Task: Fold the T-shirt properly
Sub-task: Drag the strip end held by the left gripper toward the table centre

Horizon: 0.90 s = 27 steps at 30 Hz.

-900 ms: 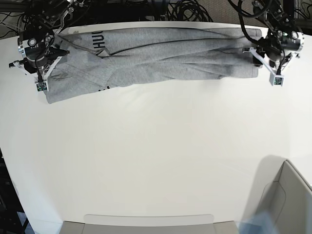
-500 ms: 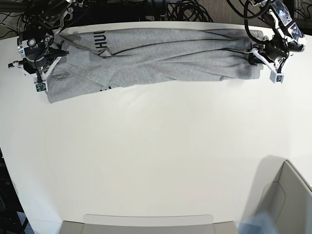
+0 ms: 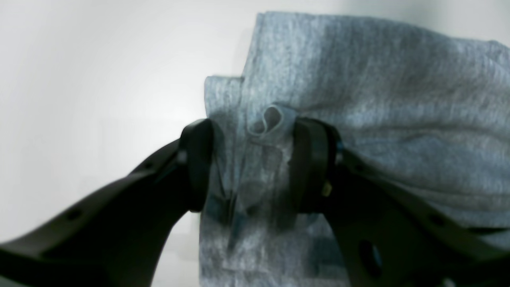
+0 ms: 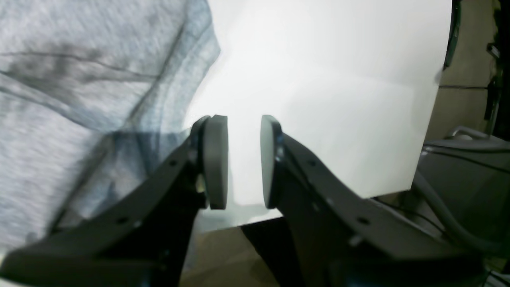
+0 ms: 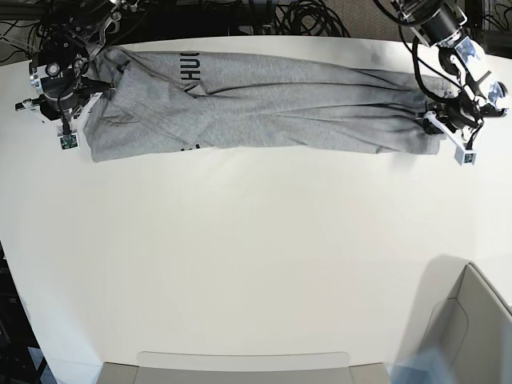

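The shirt [image 5: 280,108] has slid toward the left tool [image 5: 436,120], its left-arm end now nearer the base view's bottom edge.

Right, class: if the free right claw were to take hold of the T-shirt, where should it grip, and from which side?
Probably the layered edge of the T-shirt beside the right claw, coming from the robot's right. The shirt lies in a long, low strip, so that short end offers an edge with bare table beyond, room for one finger outside.
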{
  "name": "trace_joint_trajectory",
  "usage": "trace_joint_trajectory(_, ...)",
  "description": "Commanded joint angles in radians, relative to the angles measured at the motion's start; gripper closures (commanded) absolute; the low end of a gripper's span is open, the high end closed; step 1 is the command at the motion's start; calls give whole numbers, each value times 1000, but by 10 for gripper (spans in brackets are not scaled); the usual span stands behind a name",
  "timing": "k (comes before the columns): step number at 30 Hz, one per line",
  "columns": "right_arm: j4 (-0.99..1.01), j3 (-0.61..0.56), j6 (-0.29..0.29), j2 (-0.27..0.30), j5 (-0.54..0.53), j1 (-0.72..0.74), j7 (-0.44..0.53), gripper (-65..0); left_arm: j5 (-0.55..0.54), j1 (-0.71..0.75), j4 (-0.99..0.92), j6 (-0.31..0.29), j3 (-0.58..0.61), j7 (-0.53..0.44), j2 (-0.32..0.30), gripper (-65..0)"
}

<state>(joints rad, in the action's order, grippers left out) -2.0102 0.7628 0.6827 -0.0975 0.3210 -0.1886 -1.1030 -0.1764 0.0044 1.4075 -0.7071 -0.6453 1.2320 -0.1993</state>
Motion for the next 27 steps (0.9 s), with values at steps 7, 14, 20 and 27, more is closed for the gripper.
trace_joint_trajectory(7, -21, 1, 15, 6, 2, 8, 10, -148, 51, -2, -24, 9, 29, 45, -1, -313)
trace_joint_trajectory(14, -21, 1, 15, 6, 2, 8, 10, -148, 8, -70, -345, 9, 161, 91, -33, -313)
trace_joint_trajectory(20, -22, 2, 15, 9, 2, 10, 10, -148, -94, -86, -471, 9, 247, 42, -48, -303)
trace_joint_trajectory(27, -22, 4, 15, 11, 2, 8, 10, -148, -162, -88, -477, 9, 293, 50, -70, 0)
